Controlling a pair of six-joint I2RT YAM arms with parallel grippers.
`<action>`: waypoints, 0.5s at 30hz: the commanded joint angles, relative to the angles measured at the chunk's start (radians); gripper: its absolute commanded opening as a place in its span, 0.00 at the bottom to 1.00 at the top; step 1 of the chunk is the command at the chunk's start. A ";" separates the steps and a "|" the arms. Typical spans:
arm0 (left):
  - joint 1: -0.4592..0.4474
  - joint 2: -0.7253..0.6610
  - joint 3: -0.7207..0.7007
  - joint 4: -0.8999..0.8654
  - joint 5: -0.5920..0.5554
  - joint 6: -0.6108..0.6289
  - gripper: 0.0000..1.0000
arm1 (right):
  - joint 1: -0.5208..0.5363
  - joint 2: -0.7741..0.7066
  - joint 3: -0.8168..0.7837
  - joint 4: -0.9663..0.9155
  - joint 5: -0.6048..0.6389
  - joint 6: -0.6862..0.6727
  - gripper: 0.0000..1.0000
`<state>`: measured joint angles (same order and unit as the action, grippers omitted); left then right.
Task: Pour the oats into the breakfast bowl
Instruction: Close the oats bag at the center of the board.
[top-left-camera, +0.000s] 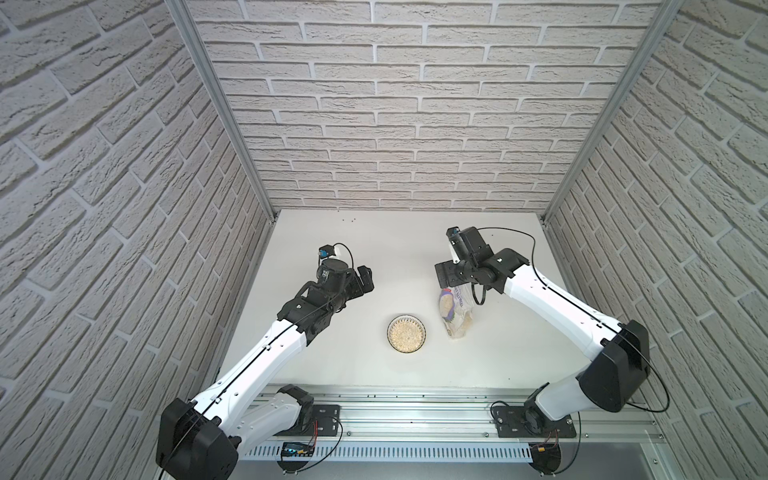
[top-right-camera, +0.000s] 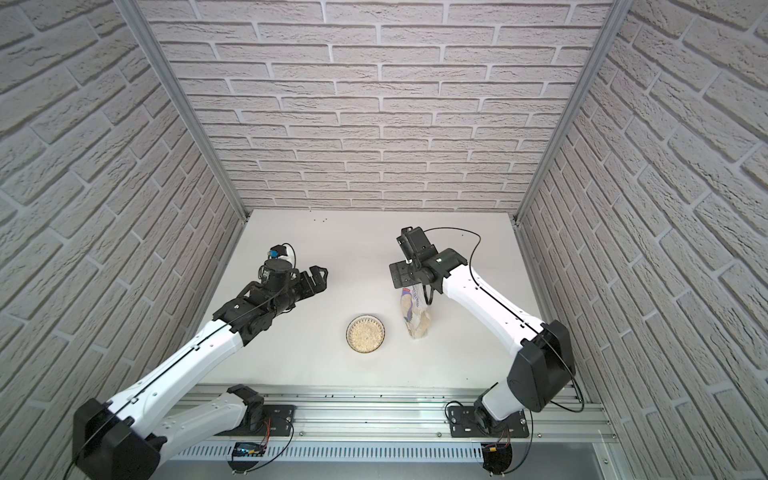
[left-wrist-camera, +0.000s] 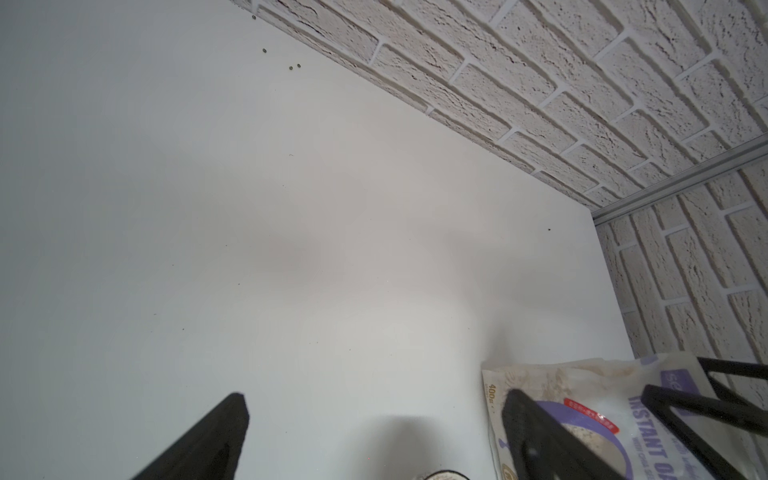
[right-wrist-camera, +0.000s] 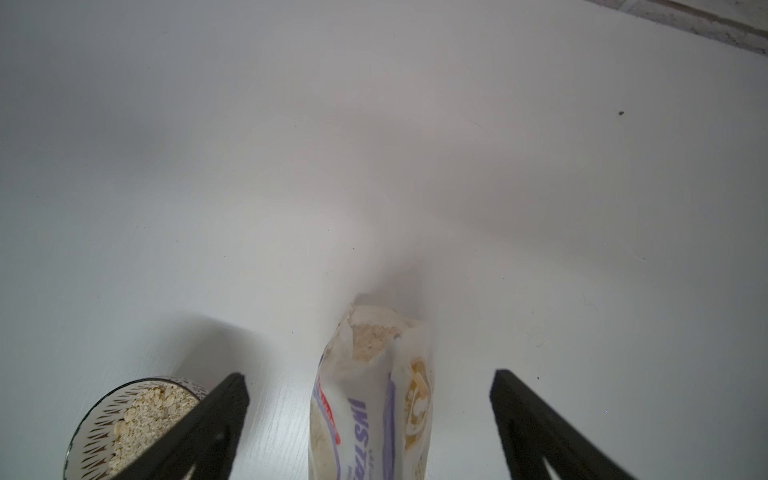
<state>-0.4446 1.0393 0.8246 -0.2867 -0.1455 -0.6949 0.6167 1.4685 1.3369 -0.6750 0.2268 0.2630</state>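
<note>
The breakfast bowl (top-left-camera: 406, 316) (top-right-camera: 365, 318) sits mid-table, filled with pale oats (top-left-camera: 406, 335) (right-wrist-camera: 145, 411). Just to its right the white and purple oatmeal pouch (top-left-camera: 455, 313) (top-right-camera: 415, 313) stands upright on the table, its top open with oats (right-wrist-camera: 374, 336) inside. My right gripper (top-left-camera: 457, 286) (right-wrist-camera: 370, 384) hangs over the pouch, open. Its fingers stand wide on either side of the pouch without touching it. My left gripper (top-left-camera: 365, 278) (left-wrist-camera: 376, 403) hovers open and empty to the left of the bowl, pointing toward the pouch (left-wrist-camera: 582, 386).
The white table (top-left-camera: 395, 257) is boxed in by brick-pattern walls on three sides. A few small dark specks (top-left-camera: 349, 219) lie near the back wall. An aluminium rail (top-left-camera: 415, 411) with both arm bases runs along the front edge.
</note>
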 joint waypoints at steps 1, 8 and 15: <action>-0.003 -0.027 0.022 0.010 -0.062 0.086 0.98 | -0.010 -0.145 -0.074 0.146 0.032 0.038 1.00; -0.005 -0.060 -0.035 0.193 -0.258 0.305 0.98 | -0.023 -0.520 -0.479 0.688 0.150 0.037 1.00; 0.057 0.004 -0.038 0.292 -0.459 0.441 0.98 | -0.041 -0.536 -0.535 0.684 0.460 -0.093 1.00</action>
<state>-0.4271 1.0195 0.8108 -0.1204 -0.4973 -0.3508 0.5941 0.9123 0.8097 -0.0780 0.4892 0.2314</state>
